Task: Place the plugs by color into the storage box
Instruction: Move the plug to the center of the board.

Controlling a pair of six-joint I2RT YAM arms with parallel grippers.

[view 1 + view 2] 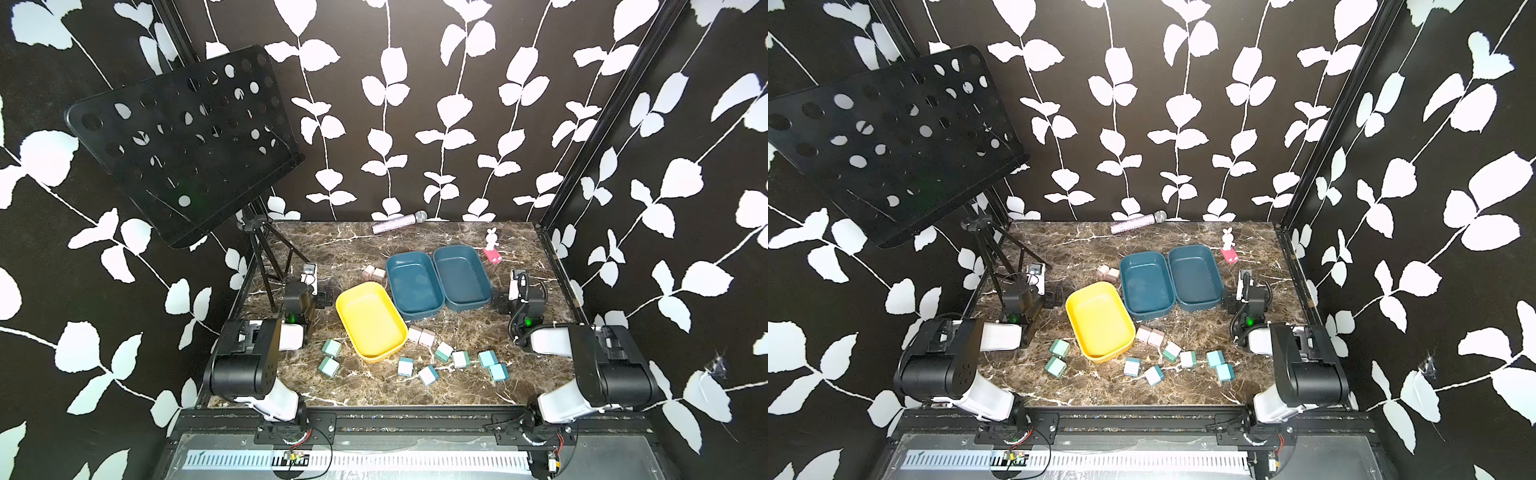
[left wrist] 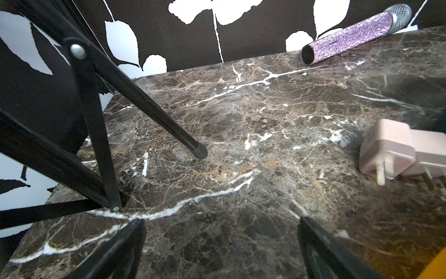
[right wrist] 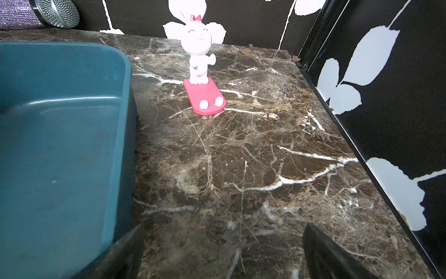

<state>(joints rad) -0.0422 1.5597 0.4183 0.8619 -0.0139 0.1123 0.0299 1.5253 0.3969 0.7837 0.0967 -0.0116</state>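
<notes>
Nothing is sorted yet. The yellow rounded plastic tray and the two dark teal plastic trays set side by side behind it are bare. Every plug lies on the brown marble bench.

The left pincer hangs low near the bench's left edge and faces the back edge, its jaws spread wide with nothing between them. Nearest to it is the pair of pinkish-beige cube-shaped plugs, ahead and to its right, just behind the yellow tray's far rim. The two touch each other and lie on their sides, prongs pointing roughly back towards the pincer. They are near-cubes with no real long axis, so I judge the prong direction is what a grasp must respect.

The pair of teal-green plugs lies towards the front-left corner, also on the left arm's side.

The right pincer is likewise spread and empty, just beside the right-hand teal tray's outer wall. Whether a finger touches the wall I cannot tell. The light blue plugs lie between it and the front edge, nearer this arm.
</notes>
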